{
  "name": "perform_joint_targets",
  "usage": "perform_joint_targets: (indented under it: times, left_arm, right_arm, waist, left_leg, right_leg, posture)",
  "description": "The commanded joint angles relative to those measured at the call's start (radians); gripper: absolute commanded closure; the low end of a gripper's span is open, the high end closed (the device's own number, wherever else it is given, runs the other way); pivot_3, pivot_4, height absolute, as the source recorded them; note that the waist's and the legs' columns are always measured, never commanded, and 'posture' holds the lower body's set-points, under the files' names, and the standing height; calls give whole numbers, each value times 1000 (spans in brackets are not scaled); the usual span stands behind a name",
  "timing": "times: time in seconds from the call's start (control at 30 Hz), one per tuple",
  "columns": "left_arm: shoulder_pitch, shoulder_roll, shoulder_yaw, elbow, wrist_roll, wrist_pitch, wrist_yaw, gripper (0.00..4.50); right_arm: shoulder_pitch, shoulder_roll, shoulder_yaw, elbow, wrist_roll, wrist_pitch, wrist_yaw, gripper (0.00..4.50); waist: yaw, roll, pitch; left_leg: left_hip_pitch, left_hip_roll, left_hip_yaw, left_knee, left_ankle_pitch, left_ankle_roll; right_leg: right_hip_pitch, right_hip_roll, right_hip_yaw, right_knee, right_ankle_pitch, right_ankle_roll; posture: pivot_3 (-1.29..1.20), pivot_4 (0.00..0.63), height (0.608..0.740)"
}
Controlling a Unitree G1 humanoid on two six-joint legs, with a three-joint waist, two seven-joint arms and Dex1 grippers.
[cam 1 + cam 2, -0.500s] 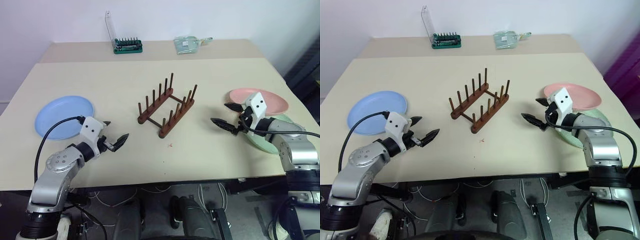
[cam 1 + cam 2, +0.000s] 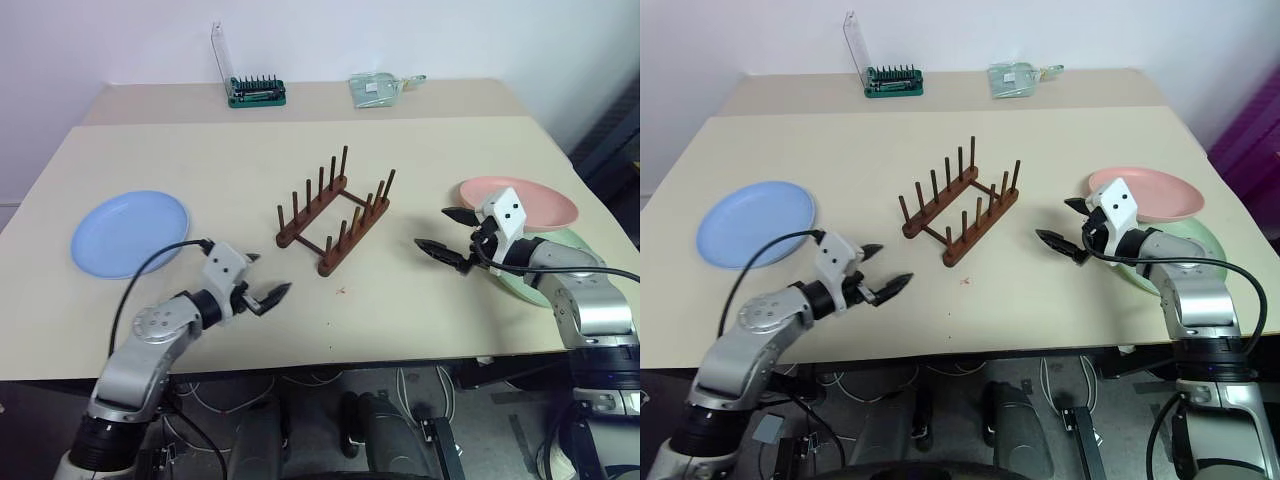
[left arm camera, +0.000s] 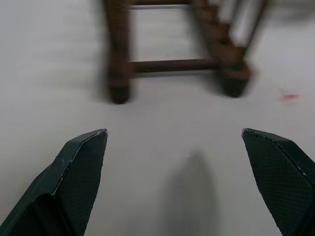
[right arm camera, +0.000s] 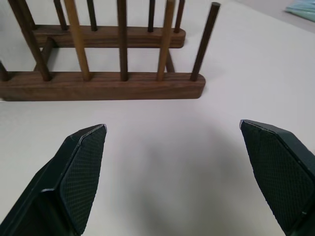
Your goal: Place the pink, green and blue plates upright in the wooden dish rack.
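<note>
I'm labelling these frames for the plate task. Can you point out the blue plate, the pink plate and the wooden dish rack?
blue plate (image 2: 128, 232): left eye view, on its flat centre.
pink plate (image 2: 540, 203): left eye view, on its inner surface.
wooden dish rack (image 2: 981, 228): right eye view, on its nearer base rail.

Green plate (image 2: 530, 285) mostly hidden (right arm, pink plate (image 2: 535, 200)).

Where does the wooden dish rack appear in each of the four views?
Left eye view: wooden dish rack mid-table, centre.
Right eye view: centre, slightly further left.
Left wrist view: its near end, beyond the jaws.
Right wrist view: side-on, beyond the jaws.
Shared landmark: its upright pegs.
</note>
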Motion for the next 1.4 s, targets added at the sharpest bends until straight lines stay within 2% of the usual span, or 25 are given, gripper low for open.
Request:
perform_joint_targets:
  times: [0.03,0.17,0.27,0.37,0.43,0.57,0.67,0.87,1.07,1.2,1.4]
  left_arm:
    - [-51,-13,-69,-10,34,6,3,0]
    - [-102,-54,-164,50,101,22,34,0]
    - [-131,-137,-219,94,132,65,95,0]
    - [-142,-177,-262,106,157,69,107,0]
    - [-147,-183,-264,127,170,62,109,0]
    - [-224,-293,-250,266,183,45,173,0]
    - [-228,-295,-265,282,207,-6,154,873]
    - [-219,-273,-272,292,255,-21,154,3752]
    - [-239,-198,-264,317,274,-103,80,3742]
    - [-309,-105,-266,409,266,-295,-88,3742]
    - [-522,-58,-227,764,191,-525,-388,3742]
  right_arm:
    - [7,6,-7,-55,8,1,-10,63]
    - [25,19,-11,-70,12,4,-29,63]
    - [42,15,-15,-66,-1,-11,-39,63]
    - [49,17,-35,-85,16,6,-58,63]
    - [55,23,-29,-97,9,8,-80,63]
    - [64,12,-24,-79,7,-9,-66,63]
    - [56,20,-14,-76,-2,-15,-75,0]
    - [59,24,-6,-68,-6,-27,-74,0]
    - [79,0,27,-67,-53,-59,-57,0]
    - [112,-29,39,-83,-80,-73,-30,0]
    - [179,-49,30,-124,-80,-67,-17,0]
  waist:
    - [7,0,0]
    - [14,0,0]
    - [15,0,0]
    - [17,1,0]
    - [15,1,0]
    - [20,2,-1]
    - [16,2,-1]
    - [16,2,-1]
    - [15,2,-1]
    - [14,2,-1]
    - [16,2,-1]
  left_leg:
    - [0,0,0,0,0,0]
    - [0,-1,0,0,0,0]
    - [0,-1,0,0,0,0]
    - [0,-1,-1,1,0,0]
    - [0,-1,-1,1,0,0]
    - [1,-2,-2,2,0,1]
    - [1,-2,-2,3,0,1]
    - [1,-2,-2,3,0,1]
    - [1,-2,-2,2,0,1]
    - [1,-2,-2,3,0,1]
    - [0,-2,-2,3,0,1]
  right_leg:
    - [0,0,0,0,0,0]
    - [0,0,0,0,0,0]
    - [0,0,0,0,0,0]
    - [1,0,0,0,0,0]
    - [2,0,0,0,0,0]
    - [3,1,0,0,0,0]
    - [3,0,-1,0,0,1]
    - [3,1,0,0,0,1]
    - [3,1,0,0,0,0]
    - [2,1,0,0,0,0]
    - [2,1,-1,0,0,0]
  posture:
    - [0,150,730]
    - [0,150,730]
    - [0,150,730]
    - [0,150,730]
    - [0,150,730]
    - [0,150,730]
    - [0,150,730]
    - [0,150,730]
    - [0,150,730]
    - [0,150,730]
    - [0,150,730]
